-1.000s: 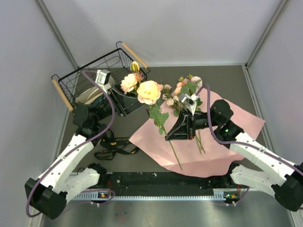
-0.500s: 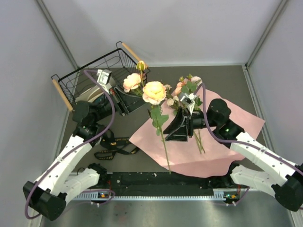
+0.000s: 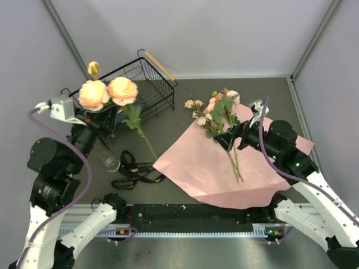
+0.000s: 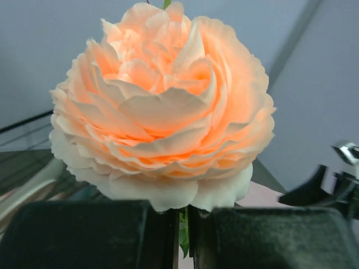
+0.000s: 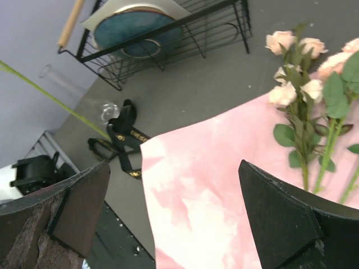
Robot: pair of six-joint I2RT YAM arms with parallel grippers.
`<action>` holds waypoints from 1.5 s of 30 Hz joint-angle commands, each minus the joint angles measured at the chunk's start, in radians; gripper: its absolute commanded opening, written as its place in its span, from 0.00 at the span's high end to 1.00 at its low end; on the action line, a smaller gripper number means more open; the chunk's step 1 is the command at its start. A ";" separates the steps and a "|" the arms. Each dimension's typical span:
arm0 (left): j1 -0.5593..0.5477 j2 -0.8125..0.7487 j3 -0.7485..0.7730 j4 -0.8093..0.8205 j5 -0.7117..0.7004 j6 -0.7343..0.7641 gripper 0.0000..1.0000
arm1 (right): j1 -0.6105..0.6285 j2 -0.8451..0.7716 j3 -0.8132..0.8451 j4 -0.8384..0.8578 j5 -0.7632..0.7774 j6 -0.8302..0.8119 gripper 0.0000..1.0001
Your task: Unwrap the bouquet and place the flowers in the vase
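I operate in a robotics lab test cell. Indicators: plain pale-grey panel walls (image 3: pixel 224 33) enclose a dark grey matte tabletop (image 3: pixel 185 106) on three sides. My white-and-black left arm (image 3: pixel 50 193) and right arm (image 3: pixel 320 188) are bolted to a black metal rail (image 3: pixel 190 216) along the near edge. A purple cable (image 3: pixel 85 168) runs exposed along the left arm.

- 2 full peach roses (image 3: pixel 106 91) and 1 small bud (image 3: pixel 93 68), up in the air at far left, thin green stem slanting down to the right.
- Pink and cream flowers (image 3: pixel 216 107) lying on pink paper (image 3: pixel 196 168) spread flat, heads far, stems near.
- Black ribbon (image 3: pixel 134 171) loose, just left of the paper.
- Clear glass vase (image 3: pixel 110 163) upright beside the ribbon.
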 commanded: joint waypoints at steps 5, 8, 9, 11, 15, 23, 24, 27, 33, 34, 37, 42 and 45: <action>0.001 -0.001 0.142 -0.087 -0.559 0.427 1.00 | -0.021 0.000 -0.033 -0.069 0.047 -0.014 0.01; 0.001 0.032 0.188 -0.053 -0.636 0.497 1.00 | -0.021 0.006 -0.042 -0.061 0.038 -0.006 0.01; 0.001 0.042 0.207 -0.041 -0.643 0.510 1.00 | -0.021 0.008 -0.044 -0.061 0.036 -0.008 0.01; 0.001 0.068 0.230 0.000 -0.656 0.546 1.00 | -0.021 0.009 -0.044 -0.056 0.030 -0.005 0.01; 0.001 0.112 0.302 0.086 -0.701 0.632 1.00 | -0.021 0.017 -0.036 -0.050 0.009 -0.005 0.01; 0.001 0.191 0.442 0.039 -0.687 0.648 1.00 | -0.021 0.018 -0.042 -0.039 -0.011 0.008 0.01; 0.001 0.187 0.435 0.043 -0.693 0.658 1.00 | -0.021 0.020 -0.044 -0.038 -0.013 0.009 0.01; 0.002 0.183 0.434 0.043 -0.712 0.682 1.00 | -0.021 0.018 -0.050 -0.036 -0.020 0.012 0.01; 0.001 0.157 0.435 -0.013 -0.721 0.660 1.00 | -0.019 0.024 -0.055 -0.030 -0.022 0.011 0.01; 0.001 0.148 0.434 -0.027 -0.718 0.637 1.00 | -0.021 0.026 -0.056 -0.026 -0.023 0.014 0.01; 0.001 0.138 0.431 -0.065 -0.715 0.597 1.00 | -0.021 0.035 -0.056 -0.013 -0.033 0.020 0.01; 0.001 0.125 0.432 -0.121 -0.695 0.564 1.00 | -0.021 0.038 -0.062 -0.009 -0.040 0.025 0.01; 0.001 0.108 0.397 -0.108 -0.701 0.570 1.00 | -0.021 0.037 -0.067 -0.006 -0.042 0.026 0.01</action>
